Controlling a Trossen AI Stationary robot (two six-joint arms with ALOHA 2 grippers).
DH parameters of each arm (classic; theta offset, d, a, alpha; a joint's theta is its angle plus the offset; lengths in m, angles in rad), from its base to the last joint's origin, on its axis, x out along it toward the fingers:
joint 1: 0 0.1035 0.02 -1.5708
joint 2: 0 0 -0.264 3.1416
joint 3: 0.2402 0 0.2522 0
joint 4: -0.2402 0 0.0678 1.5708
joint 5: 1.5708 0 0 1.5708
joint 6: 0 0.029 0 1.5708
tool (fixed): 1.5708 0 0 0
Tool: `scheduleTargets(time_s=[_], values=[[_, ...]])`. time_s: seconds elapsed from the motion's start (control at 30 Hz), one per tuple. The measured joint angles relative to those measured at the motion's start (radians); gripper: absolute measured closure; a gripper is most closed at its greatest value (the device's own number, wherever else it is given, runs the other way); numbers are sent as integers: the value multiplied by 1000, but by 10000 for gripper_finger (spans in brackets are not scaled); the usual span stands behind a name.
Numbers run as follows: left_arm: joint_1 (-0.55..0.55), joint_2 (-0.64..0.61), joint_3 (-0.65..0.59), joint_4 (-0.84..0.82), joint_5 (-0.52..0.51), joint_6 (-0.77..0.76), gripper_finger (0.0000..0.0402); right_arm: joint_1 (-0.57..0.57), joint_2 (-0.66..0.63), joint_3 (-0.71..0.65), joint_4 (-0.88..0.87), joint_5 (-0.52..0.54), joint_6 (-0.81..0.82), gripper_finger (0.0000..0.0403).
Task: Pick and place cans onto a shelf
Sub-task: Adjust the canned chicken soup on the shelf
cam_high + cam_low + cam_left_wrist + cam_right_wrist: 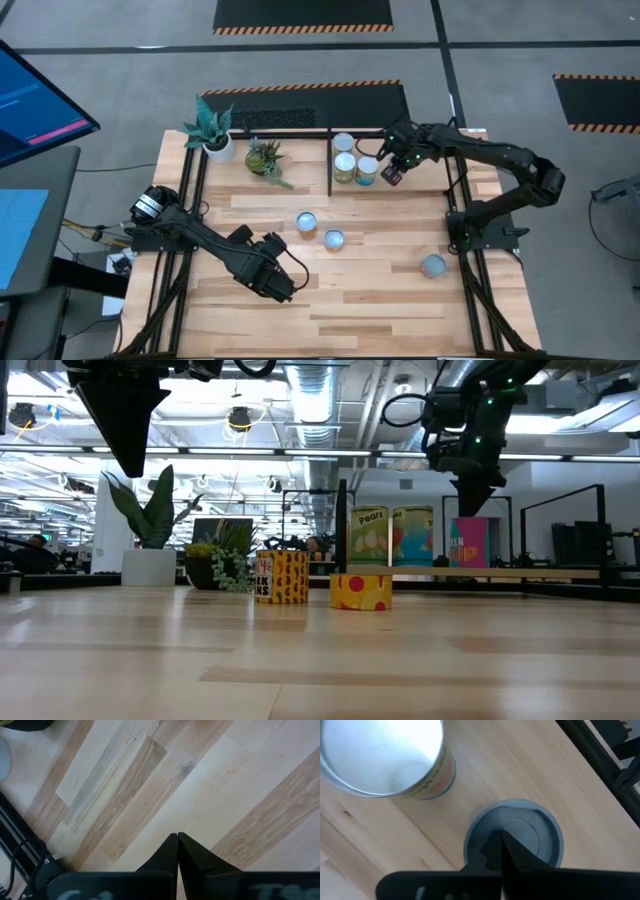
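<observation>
The shelf (428, 172) is a black-barred bay at the table's far right. Three cans stand in it (345, 165), plus a pink-labelled can (470, 543) with a blue-grey lid (540, 832). My right gripper (500, 840) is shut and points down right over that lid. Three more cans stand loose on the table: two near the middle (306, 222) (333, 239) and one toward the right (433, 265). My left gripper (177, 837) is shut and hangs over bare wood near the table's left front. My right gripper's shut fingertips (512, 850) stand over the middle of the pink can's lid (520, 822), coming from above and pointing down. I cannot tell whether they touch it. The can stands upright on the shelf's wood base.
Two potted plants (212, 130) (265, 158) stand at the far left, beside the shelf's upright bar (330, 165). A silver-topped can (380, 755) stands close beside the pink one. Bare wood stretches across the table's near half.
</observation>
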Motion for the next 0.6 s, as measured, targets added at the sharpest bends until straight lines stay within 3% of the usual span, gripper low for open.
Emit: scheduleTargets(time_s=[0.6], values=[[0,0,0,0,-1,25,401,71,8,13,24,-43,1,397]])
